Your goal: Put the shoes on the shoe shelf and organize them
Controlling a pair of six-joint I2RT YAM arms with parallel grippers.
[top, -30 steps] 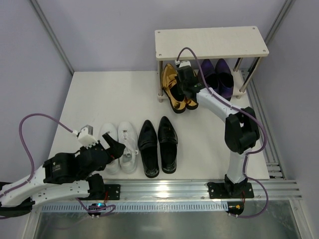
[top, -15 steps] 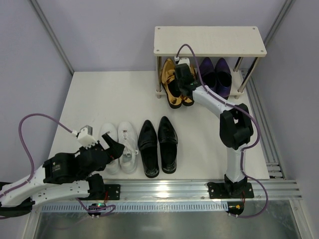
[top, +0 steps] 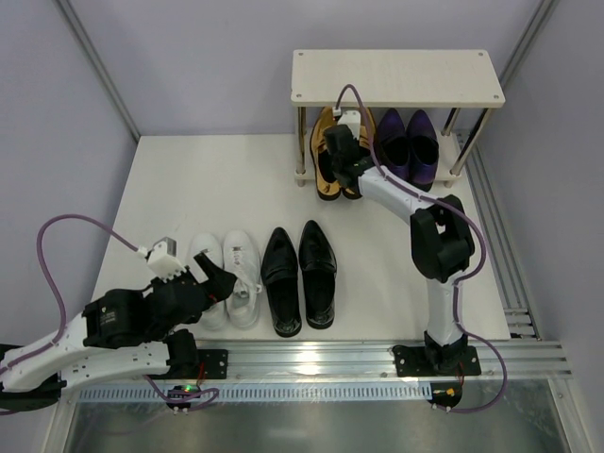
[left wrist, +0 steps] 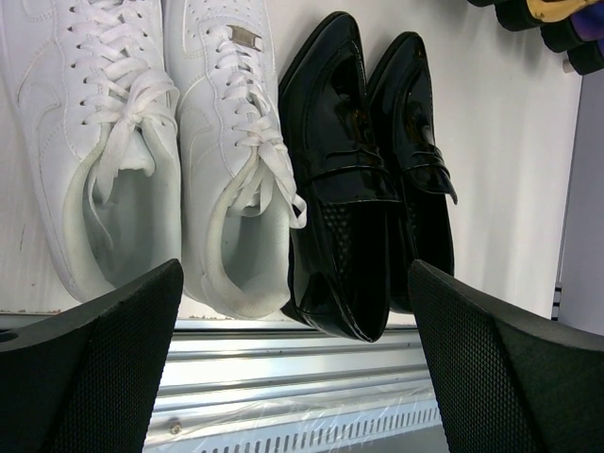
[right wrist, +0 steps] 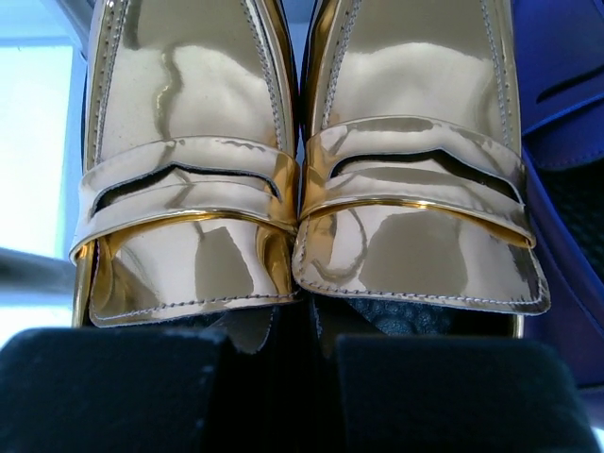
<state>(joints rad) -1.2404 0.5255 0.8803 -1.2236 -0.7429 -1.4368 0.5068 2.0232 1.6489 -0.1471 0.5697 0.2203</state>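
Pushed gold loafers deeper onto lower shelf at upper centre with right fingers clamped shut on their adjoining inner sides, leaving sneakers and black loafers on bench, lower left, under wide-open, empty left fingers.

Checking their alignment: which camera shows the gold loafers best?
Right wrist: the gold loafers fill the frame, side by side. Top external: partly hidden by the right arm and shelf; left wrist, only a corner sliver.

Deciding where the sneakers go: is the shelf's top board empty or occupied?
Empty: seen from above, the top board is bare. The gold loafers and purple loafers are below it, at the lower tier.
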